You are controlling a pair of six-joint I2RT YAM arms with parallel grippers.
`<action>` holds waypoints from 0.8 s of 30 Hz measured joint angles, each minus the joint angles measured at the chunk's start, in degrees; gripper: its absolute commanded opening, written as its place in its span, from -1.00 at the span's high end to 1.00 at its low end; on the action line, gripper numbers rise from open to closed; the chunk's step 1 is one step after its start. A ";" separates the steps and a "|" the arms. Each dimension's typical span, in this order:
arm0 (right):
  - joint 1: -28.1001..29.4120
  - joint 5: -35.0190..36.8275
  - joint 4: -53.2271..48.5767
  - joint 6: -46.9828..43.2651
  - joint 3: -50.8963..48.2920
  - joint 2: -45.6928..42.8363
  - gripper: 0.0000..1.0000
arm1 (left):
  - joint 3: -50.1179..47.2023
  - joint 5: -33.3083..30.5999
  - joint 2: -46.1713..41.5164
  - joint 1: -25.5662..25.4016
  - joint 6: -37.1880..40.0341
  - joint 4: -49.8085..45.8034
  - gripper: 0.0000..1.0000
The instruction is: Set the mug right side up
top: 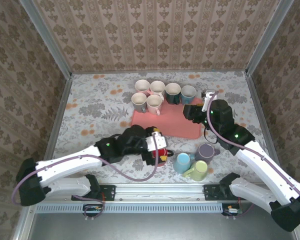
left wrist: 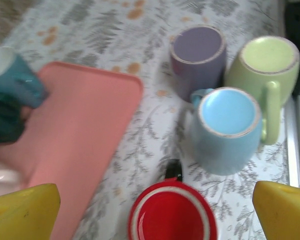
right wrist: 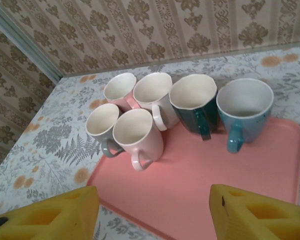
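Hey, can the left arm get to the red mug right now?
Probably yes. The left gripper hangs open right over the red mug, a finger on each side, with nothing between. The blue mug stands close by but looks apart.

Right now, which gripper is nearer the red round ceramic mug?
Left. The left gripper hangs directly above the red mug; the right gripper is over the pink tray, well away.
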 measured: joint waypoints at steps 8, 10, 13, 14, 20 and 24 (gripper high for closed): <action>-2.54 -0.48 -3.13 1.77 -0.98 -6.93 -0.32 | 10.51 4.31 16.74 -1.81 0.76 -1.29 -1.00; -3.41 -1.11 -3.26 2.51 -1.88 -8.13 -0.32 | 11.37 5.01 18.82 -2.32 0.50 -0.72 -1.00; -4.39 -2.03 -3.61 3.04 -3.10 -9.20 -0.35 | 11.39 5.75 20.72 -3.30 -0.22 0.13 -1.00; -4.68 -2.34 -3.72 3.23 -3.56 -9.53 -0.35 | 11.39 6.01 21.38 -3.65 -0.66 0.66 -1.00; -6.19 -4.70 -4.09 4.28 -5.73 -10.49 -0.35 | 11.63 6.64 25.49 -4.52 -3.06 2.43 -1.00; -6.80 -5.73 -4.09 4.57 -6.62 -10.84 -0.36 | 11.65 6.73 27.76 -5.29 -3.91 3.04 -1.00</action>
